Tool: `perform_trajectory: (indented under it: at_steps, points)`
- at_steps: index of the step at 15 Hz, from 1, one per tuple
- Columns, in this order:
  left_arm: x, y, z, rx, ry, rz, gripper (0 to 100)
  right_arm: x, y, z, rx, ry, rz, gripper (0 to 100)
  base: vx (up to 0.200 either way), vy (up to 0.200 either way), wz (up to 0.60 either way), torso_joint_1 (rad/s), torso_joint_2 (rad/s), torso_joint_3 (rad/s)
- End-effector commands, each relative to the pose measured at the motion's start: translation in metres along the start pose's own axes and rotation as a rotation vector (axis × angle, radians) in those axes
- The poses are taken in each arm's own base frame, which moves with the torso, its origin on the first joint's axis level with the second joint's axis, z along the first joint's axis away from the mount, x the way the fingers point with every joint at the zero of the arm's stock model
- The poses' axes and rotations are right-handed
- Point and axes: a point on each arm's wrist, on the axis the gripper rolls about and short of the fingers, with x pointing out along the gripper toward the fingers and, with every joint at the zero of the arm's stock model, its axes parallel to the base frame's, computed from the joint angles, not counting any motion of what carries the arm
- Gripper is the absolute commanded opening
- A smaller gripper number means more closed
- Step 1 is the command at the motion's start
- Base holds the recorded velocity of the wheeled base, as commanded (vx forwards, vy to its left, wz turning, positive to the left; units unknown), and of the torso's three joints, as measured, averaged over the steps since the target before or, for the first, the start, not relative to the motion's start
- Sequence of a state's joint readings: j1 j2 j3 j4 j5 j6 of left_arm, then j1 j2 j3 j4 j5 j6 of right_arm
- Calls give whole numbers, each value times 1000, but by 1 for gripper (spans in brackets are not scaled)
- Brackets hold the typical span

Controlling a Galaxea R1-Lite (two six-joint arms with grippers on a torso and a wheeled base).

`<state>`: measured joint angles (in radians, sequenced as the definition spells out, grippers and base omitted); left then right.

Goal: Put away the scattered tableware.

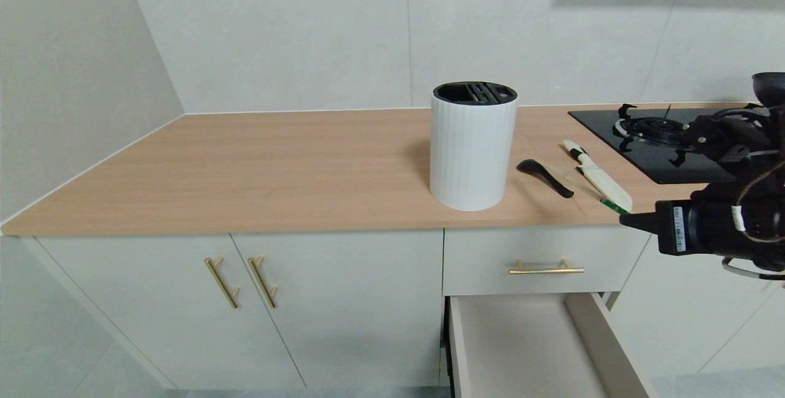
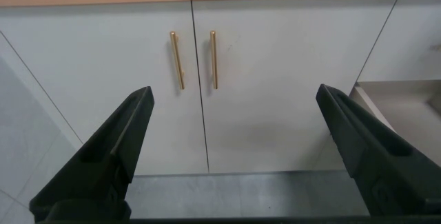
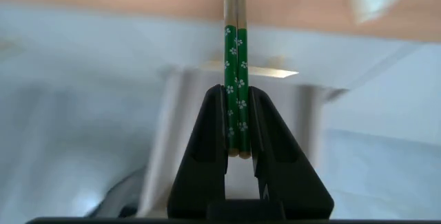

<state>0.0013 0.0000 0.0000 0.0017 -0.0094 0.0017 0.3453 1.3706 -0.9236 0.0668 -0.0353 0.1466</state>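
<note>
The right gripper (image 3: 237, 96) is pinched narrow on a pair of chopsticks (image 3: 234, 45). Their green flowered ends sit between its pads and the pale shafts reach over the wooden counter (image 1: 245, 165). Just beside them lie a pale knife (image 1: 598, 178) and a black utensil (image 1: 544, 177), with a ribbed white cylindrical holder (image 1: 472, 153) near. Below, a drawer (image 1: 604, 343) stands open. The left gripper (image 2: 234, 94) gapes wide before flat cabinet doors (image 2: 275, 79).

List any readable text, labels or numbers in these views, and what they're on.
No text can be read.
On the sticker on the right arm: print too small to read.
On the chopsticks in the right pincer: flower pattern, no words.
On the holder and the knife: no print seen.
</note>
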Motion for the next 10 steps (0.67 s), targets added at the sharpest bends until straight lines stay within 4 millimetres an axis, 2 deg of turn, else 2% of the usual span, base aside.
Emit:
perform_trajectory:
  at_steps: [1, 3, 10]
  points:
    - [0, 0, 0, 0, 1, 0, 100, -31, 1, -1, -10, -44, 72, 0, 0, 0, 0, 0, 0, 0]
    - [0, 0, 0, 0, 1, 0, 100, -41, 0, -8, -73, -38, 103, 0, 0, 0, 0, 0, 0, 0]
    - [0, 0, 0, 0, 1, 0, 100, -40, 4, -25, -176, 12, 128, 0, 0, 0, 0, 0, 0, 0]
